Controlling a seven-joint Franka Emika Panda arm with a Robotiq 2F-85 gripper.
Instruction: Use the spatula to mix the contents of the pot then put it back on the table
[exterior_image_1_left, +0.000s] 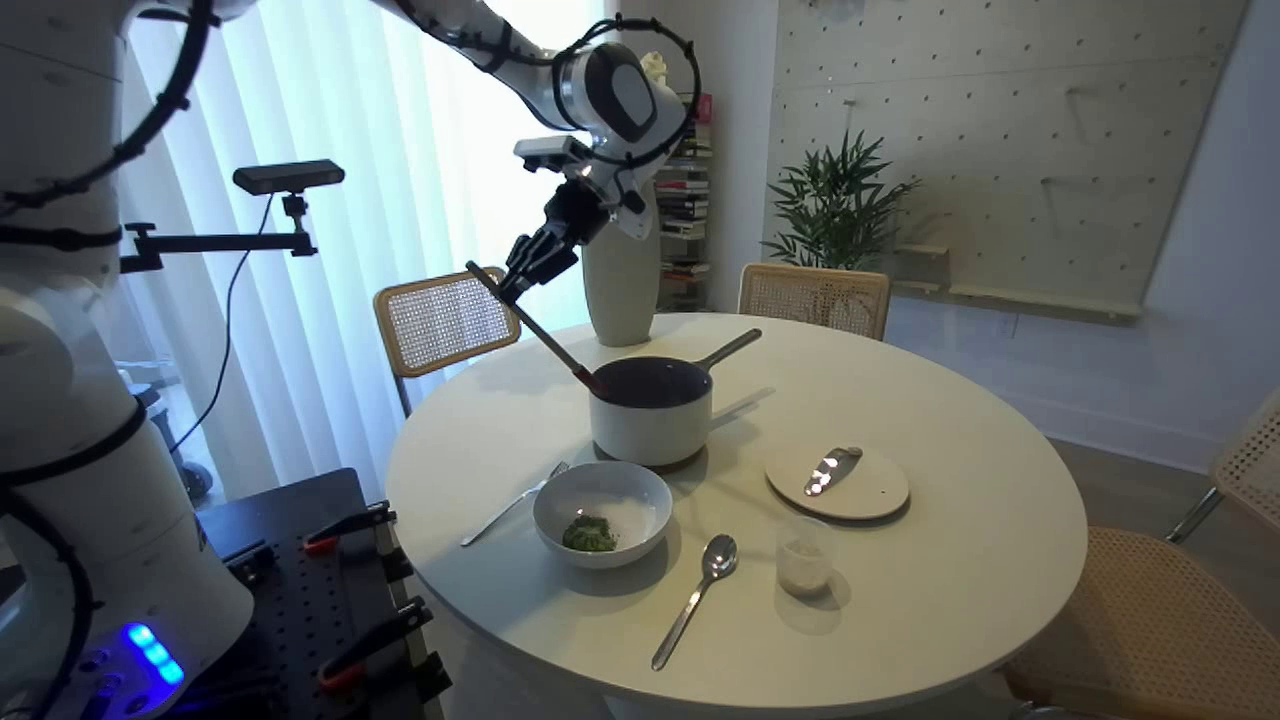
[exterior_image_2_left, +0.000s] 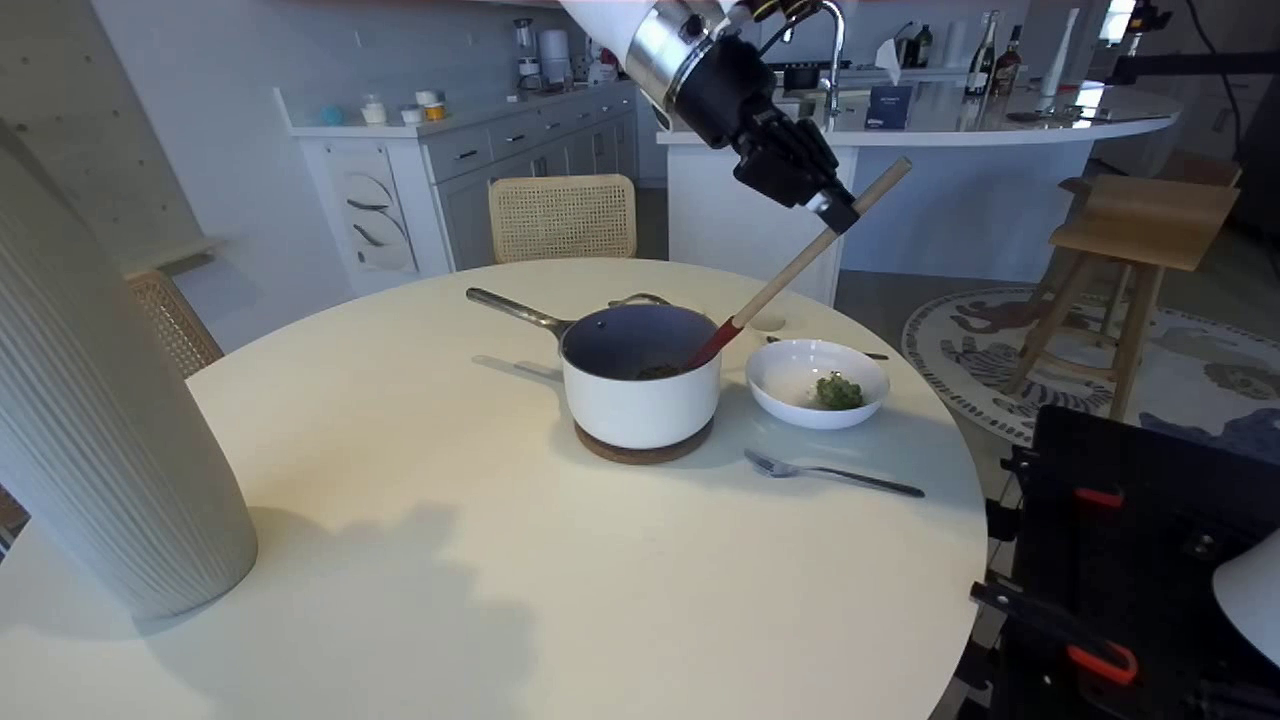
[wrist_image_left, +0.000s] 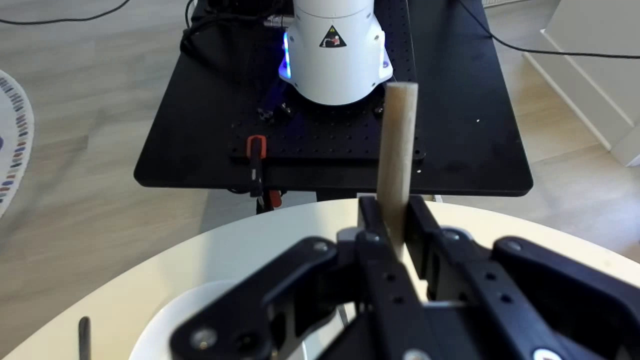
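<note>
Tool (wrist_image_left: 393, 220) is clamped on the spatula (exterior_image_2_left: 796, 268); wrist view shows the handle pinched btwn its fingers (wrist_image_left: 370, 215), pale wood end poking out past them. Both exterior views put the pot (exterior_image_2_left: 640, 410) below the tool, on the table (exterior_image_2_left: 420, 420), w/ the spatula's red head dipping in. In an exterior view, brown contents (exterior_image_2_left: 658, 371) show inside & a round trivet (exterior_image_2_left: 645, 454) beneath. Well apart from the tool, in an exterior view: spoon (exterior_image_1_left: 703, 588), clear cup (exterior_image_1_left: 803, 560), & a plate (exterior_image_1_left: 882, 492) w/ a metal utensil (exterior_image_1_left: 828, 472) on it.
</note>
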